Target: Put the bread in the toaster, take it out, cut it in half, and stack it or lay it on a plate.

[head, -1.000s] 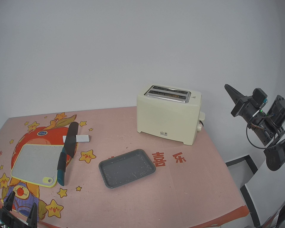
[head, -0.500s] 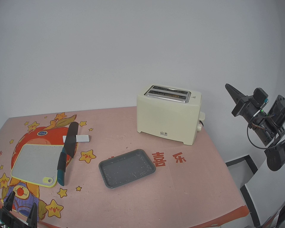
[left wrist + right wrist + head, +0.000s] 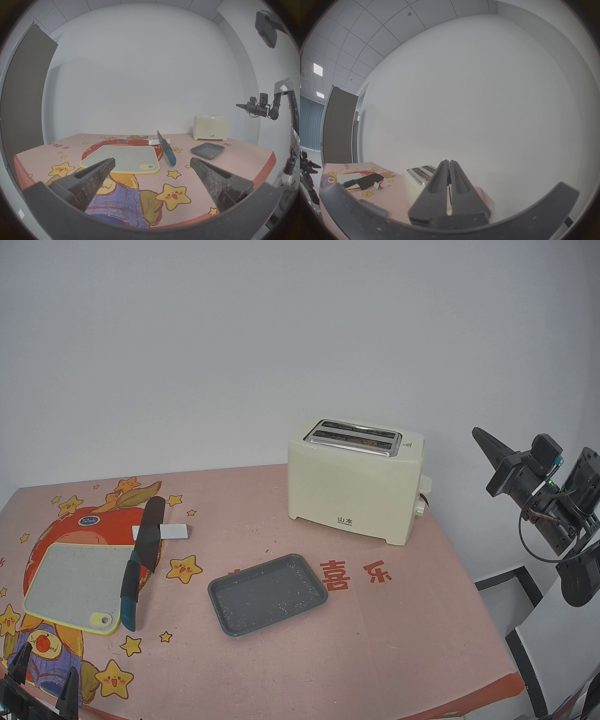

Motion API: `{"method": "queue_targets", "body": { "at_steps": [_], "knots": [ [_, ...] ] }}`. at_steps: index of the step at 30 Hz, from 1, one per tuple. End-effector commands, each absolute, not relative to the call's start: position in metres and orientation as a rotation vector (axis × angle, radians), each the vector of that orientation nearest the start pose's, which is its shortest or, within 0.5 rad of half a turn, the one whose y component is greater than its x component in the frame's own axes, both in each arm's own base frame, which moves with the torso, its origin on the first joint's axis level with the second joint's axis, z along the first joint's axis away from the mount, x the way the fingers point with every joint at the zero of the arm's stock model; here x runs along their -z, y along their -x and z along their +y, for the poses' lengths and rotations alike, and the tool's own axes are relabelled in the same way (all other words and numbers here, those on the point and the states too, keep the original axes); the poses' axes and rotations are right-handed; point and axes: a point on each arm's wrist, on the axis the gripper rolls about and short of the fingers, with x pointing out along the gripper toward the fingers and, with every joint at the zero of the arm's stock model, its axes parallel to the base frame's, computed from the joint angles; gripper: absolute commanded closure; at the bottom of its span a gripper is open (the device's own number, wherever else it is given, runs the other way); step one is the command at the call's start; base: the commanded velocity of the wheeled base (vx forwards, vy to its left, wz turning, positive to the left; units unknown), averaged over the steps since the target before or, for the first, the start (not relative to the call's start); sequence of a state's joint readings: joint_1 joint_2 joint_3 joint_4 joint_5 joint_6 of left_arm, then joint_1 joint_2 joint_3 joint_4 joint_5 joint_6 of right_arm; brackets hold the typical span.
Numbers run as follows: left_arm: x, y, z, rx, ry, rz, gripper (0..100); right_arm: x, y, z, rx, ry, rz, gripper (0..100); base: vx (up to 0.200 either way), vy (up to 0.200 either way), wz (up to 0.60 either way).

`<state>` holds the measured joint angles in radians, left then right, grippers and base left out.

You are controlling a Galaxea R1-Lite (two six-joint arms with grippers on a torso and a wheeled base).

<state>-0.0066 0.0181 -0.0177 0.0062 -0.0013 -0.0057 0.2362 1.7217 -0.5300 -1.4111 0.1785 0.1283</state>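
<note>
My right arm is raised out past the desk's (image 3: pixel 400 640) right edge, elbow low and wrist up. My right tool (image 3: pixel 479 432) sits about level with the toaster's top, well apart from it. It points back toward the desk and slightly upward. Its two fingers are pressed together with nothing between them, and in the right wrist view their tips (image 3: pixel 449 163) line up over the toaster.

My left tool (image 3: pixel 47 665) sits low at the near left corner of the desk and points across it toward the wall. Its fingers (image 3: pixel 93 175) are spread wide and hold nothing.

The toaster (image 3: pixel 356 484) stands upright at the far side of the desk with its slots facing up. Its long axis runs across the desk, a little skewed, and the lever end faces my right arm. A brownish patch shows in one slot, but I cannot tell whether it is bread.

The dark grey plate (image 3: pixel 269 593) lies just in front of the toaster, near the middle of the desk, with nothing on it. To the left, the knife (image 3: pixel 140 559) lies along the right edge of the cutting board (image 3: pixel 78 587). Its teal handle points toward me and its black blade points toward the wall, lying over a small white card (image 3: pixel 172 531).
</note>
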Motion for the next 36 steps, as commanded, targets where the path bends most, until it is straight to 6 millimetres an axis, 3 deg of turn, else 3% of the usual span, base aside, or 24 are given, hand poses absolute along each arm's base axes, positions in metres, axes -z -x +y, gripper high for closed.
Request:
{"method": "queue_targets", "body": {
  "at_steps": [1,10,36],
  "knots": [
    [-0.076,0.022,0.0,0.008,0.006,0.017,0,-0.166,-0.275,0.069,-0.419,-0.126,-0.126,100,0.0,0.0,0.0],
    [-0.076,0.022,0.0,0.008,0.006,0.017,0,-0.131,-0.278,0.069,-0.411,-0.093,0.005,100,0.0,0.0,0.0],
    [-0.076,0.022,0.0,0.008,0.006,0.017,0,-0.097,-0.271,0.083,-0.474,-0.062,0.137,100,0.0,0.0,0.0]
  ]
}}
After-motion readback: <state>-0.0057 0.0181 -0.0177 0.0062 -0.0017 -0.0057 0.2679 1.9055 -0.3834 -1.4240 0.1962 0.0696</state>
